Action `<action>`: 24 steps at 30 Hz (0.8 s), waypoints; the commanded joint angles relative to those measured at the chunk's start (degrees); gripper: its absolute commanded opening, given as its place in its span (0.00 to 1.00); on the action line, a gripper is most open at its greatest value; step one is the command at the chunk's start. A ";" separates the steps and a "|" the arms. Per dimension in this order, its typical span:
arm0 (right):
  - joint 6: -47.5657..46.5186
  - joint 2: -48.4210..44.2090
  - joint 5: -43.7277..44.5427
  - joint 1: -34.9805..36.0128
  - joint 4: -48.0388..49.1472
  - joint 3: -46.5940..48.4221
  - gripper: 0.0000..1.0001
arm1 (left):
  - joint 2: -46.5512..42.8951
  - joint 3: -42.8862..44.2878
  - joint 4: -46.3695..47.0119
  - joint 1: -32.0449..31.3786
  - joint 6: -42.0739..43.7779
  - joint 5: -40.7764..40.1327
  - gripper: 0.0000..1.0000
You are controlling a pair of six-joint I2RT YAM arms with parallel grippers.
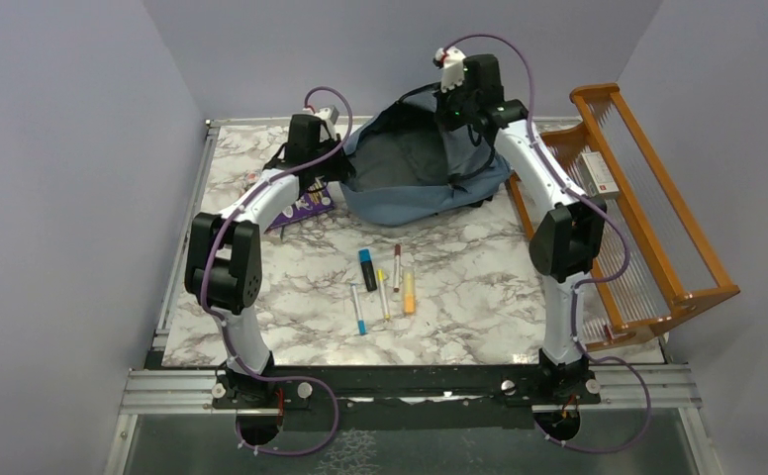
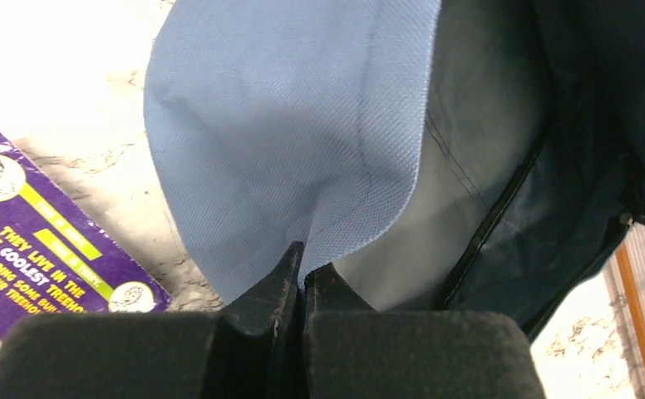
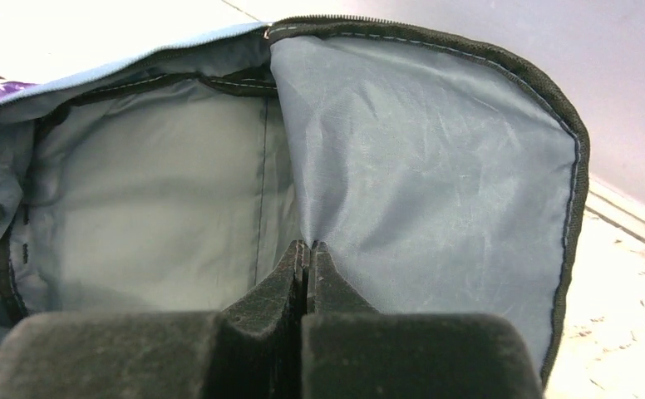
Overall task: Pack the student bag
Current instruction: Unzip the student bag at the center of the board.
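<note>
The student bag [image 1: 415,168] lies unzipped on the far part of the marble table [image 1: 479,327]. The left gripper [image 2: 302,259] is clamped shut on a fold of blue outer fabric at the bag's left rim, and the right gripper [image 3: 307,249] is pinched closed on the grey lining of the flap raised at the bag's right. The pens [image 1: 385,282] lie loose on the near side of the bag, a purple book [image 2: 45,249] just left of it and the orange rack [image 1: 637,198] to its right. Both holds look like thin pinches of cloth, so a hard pull could slide the fabric free and collapse the mouth, and letting go with either gripper to fetch something would probably let that side sag shut.
</note>
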 commanded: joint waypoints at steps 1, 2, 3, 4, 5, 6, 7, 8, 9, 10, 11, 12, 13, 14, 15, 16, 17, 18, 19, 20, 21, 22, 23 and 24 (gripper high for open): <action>2.26 1.59 -19.78 -5.39 1.20 2.01 0.00 | 1.04 -3.09 4.17 -0.01 -2.92 2.30 0.00; 1.96 2.04 -21.39 -5.72 0.55 1.66 0.01 | 1.20 -4.43 5.16 0.00 -3.25 2.41 0.00; 1.56 2.43 -22.33 -5.83 0.04 1.16 0.01 | 1.44 -5.15 6.02 0.00 -3.45 2.54 0.00; 1.43 2.65 -23.16 -5.88 -0.13 0.41 0.00 | 1.77 -5.59 6.67 -0.07 -3.58 2.74 0.00; 1.60 2.79 -23.91 -5.83 0.00 -0.46 0.01 | 2.19 -5.78 7.02 -0.08 -3.61 2.84 0.00; 1.85 2.81 -24.56 -5.87 0.38 -1.92 0.01 | 2.52 -5.73 7.18 -0.08 -3.61 2.93 0.00; 2.20 2.61 -25.01 -5.85 0.97 -2.94 0.01 | 2.82 -5.53 7.25 -0.08 -3.61 3.07 0.00; 2.54 2.37 -25.30 -5.86 1.64 -4.20 0.01 | 2.95 -5.35 7.34 -0.06 -3.57 3.42 0.03; 2.71 2.15 -25.49 -5.84 2.12 -5.23 0.01 | 2.92 -5.11 7.49 -0.05 -3.45 3.92 0.08; 2.79 1.93 -25.48 -5.87 2.51 -5.94 0.00 | 2.65 -4.86 7.60 -0.05 -3.32 4.54 0.15; 2.81 1.79 -25.41 -5.82 2.71 -6.60 0.01 | 2.23 -4.59 7.71 -0.07 -3.27 4.87 0.22; 2.74 1.70 -25.40 -5.81 2.87 -7.01 0.01 | 1.60 -4.20 7.81 -0.02 -3.28 5.21 0.30; 2.61 1.61 -25.36 -5.84 2.83 -7.38 0.01 | 0.99 -3.69 7.59 0.00 -3.22 5.31 0.39; 2.49 1.59 -25.43 -5.87 2.73 -7.68 0.00 | 0.28 -2.96 7.19 0.13 -3.18 5.05 0.48; 2.40 1.59 -25.62 -5.81 2.73 -7.97 0.00 | -0.45 -2.19 6.43 0.38 -3.28 4.38 0.58; 2.30 1.51 -25.77 -5.85 2.62 -8.29 0.01 | -1.14 -1.32 5.82 0.81 -3.53 3.97 0.65; 2.17 1.50 -25.87 -5.79 2.60 -8.64 0.00 | -1.94 -0.55 5.32 1.46 -3.98 3.88 0.72; 2.08 1.33 -25.87 -5.79 2.60 -9.10 0.00 | -2.75 -0.05 5.06 2.10 -4.43 3.83 0.78; 2.03 1.13 -25.84 -5.81 2.69 -9.54 0.00 | -3.81 0.29 4.92 2.91 -4.75 3.60 0.82; 1.96 0.88 -25.83 -5.85 2.89 -9.99 0.01 | -4.99 0.42 4.77 3.60 -4.91 3.01 0.83; 1.94 0.62 -25.83 -5.84 3.20 -10.50 0.01 | -6.23 0.31 4.80 4.21 -4.93 1.96 0.84; 1.86 0.35 -25.72 -5.86 3.43 -10.91 0.00 | -8.20 0.04 4.79 4.67 -4.93 0.25 0.85; 1.85 0.15 -25.59 -5.79 3.62 -11.27 0.00 | -9.79 -0.45 4.68 5.00 -4.87 -2.34 0.85; 1.89 0.03 -25.49 -5.84 3.79 -11.55 0.01 | -11.32 -0.97 4.35 5.23 -4.80 -5.30 0.86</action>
